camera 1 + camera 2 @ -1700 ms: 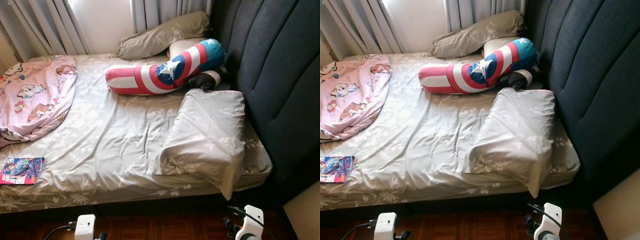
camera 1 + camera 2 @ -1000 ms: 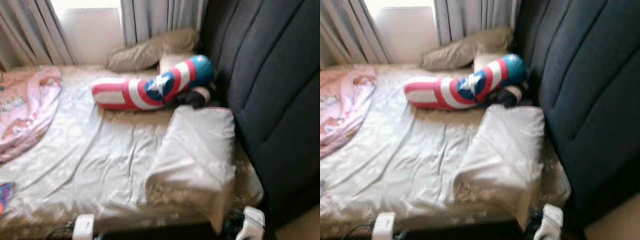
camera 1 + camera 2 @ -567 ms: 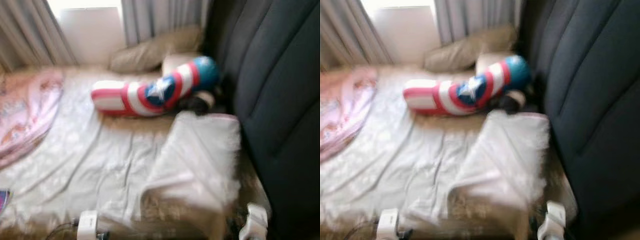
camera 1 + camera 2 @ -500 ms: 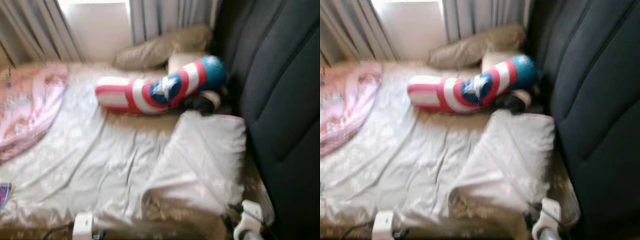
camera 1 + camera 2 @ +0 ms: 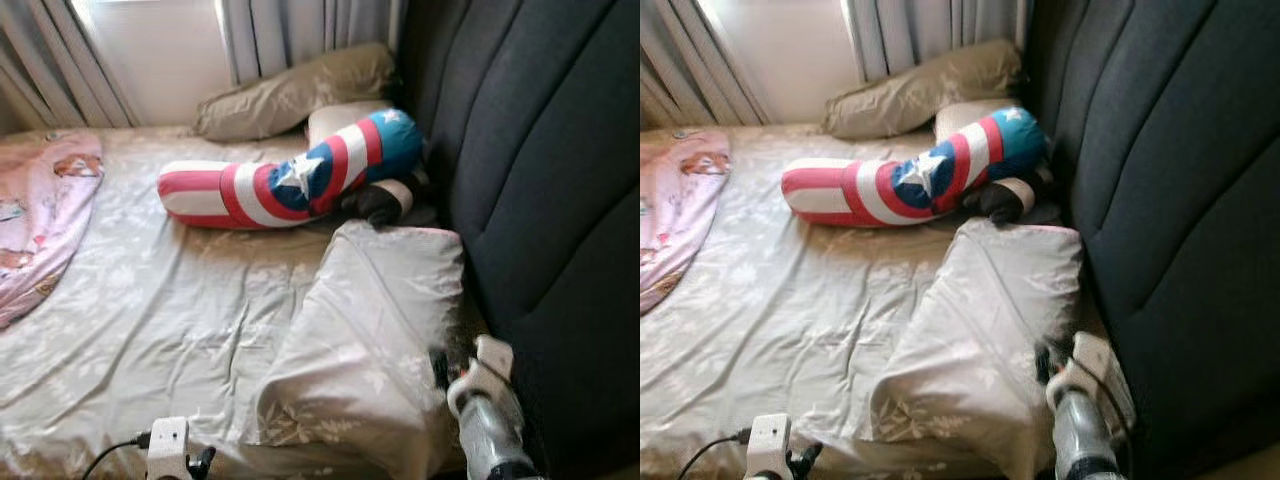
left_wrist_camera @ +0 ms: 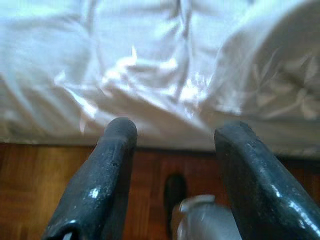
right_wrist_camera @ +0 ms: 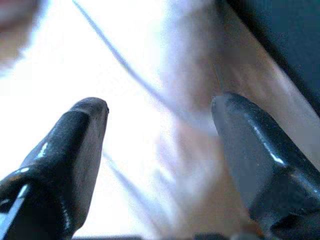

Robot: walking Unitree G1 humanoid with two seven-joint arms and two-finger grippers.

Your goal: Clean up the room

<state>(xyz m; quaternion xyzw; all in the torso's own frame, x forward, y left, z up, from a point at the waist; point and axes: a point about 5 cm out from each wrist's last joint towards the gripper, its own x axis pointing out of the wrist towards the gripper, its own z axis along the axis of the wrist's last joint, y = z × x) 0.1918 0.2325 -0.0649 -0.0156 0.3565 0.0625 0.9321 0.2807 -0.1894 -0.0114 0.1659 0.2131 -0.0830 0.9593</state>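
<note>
While the room was to be tidied, the thing nearest to hand was judged to be the grey floral pillow, which lay crooked on the bed with its far end against the dark padded headboard and its near corner hanging over the mattress edge; it was judged soft, light and limp, likely to sag and fold when lifted by one point, with a smooth case that could slide over the filling; a hold was thought best taken at the near overhanging corner or along a side seam, where fabric could be bunched between the fingers; the right gripper was seen raised just beside the pillow's right edge, close to the headboard, its fingers spread wide with nothing between them, pale fabric blurred beyond; the left gripper was held low at the bed's near edge above the wooden floor, likewise wide apart and empty, pointed at the rumpled sheet; beyond the pillow a red, white and blue bolster lay across the bed, touching a small dark plush object; a tan pillow rested by the curtains; a pink blanket was bunched at the far left
</note>
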